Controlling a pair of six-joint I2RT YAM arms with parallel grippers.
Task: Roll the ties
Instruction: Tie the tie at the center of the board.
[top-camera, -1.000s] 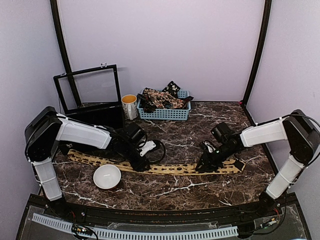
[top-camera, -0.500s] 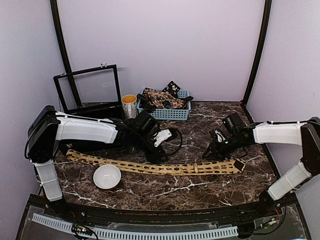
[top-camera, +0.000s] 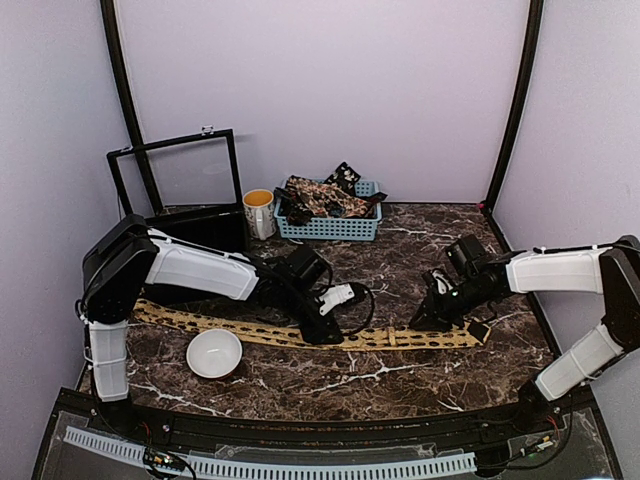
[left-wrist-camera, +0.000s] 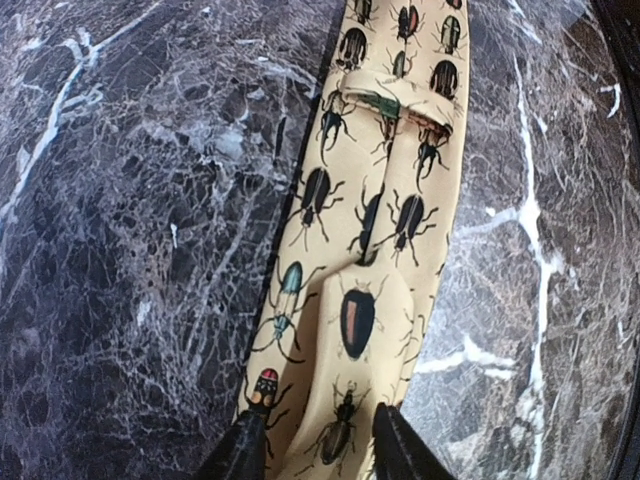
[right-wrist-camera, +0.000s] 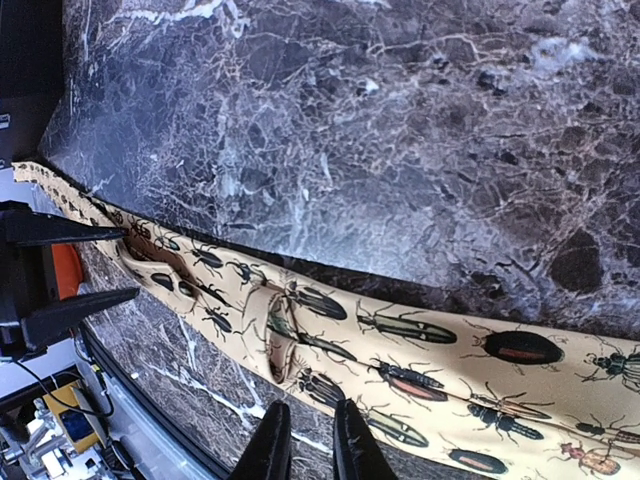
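**A:** One mustard-tan fabric necktie printed with beetles (top-camera: 400, 337) is seen from above, laid flat as a long strip on the dark marble table (top-camera: 380, 275). How are the arms set against it?

**B:** The left gripper (top-camera: 325, 333) is lowered onto the strip near its middle. The right gripper (top-camera: 430, 318) is held low, just behind the stretch towards the end on its own side. The strip is judged to be steadied at the middle so that a roll can be started from that end. Other dark printed ties are heaped in the pale blue plastic basket (top-camera: 330, 230), well beyond both grippers. A round white bowl (top-camera: 214, 353) is left outboard of the left gripper, clear of the strip.

**A:** What is shown by the left wrist?

**B:** Its fingers (left-wrist-camera: 245, 455) are stood apart, with the tie's width lying between and ahead of them. A folded-over tail is seen just in front of the tips and a fabric keeper loop (left-wrist-camera: 390, 105) farther ahead. Nothing is clamped. Whether the cloth is pressed cannot be told.

**A:** And by the right wrist?

**B:** Its fingers (right-wrist-camera: 270, 445) are drawn nearly together, with a slim gap left and nothing gripped. The tie is passed crosswise just ahead of the tips, the loop straight in front. No coil is formed, so the rolling is judged barely begun.
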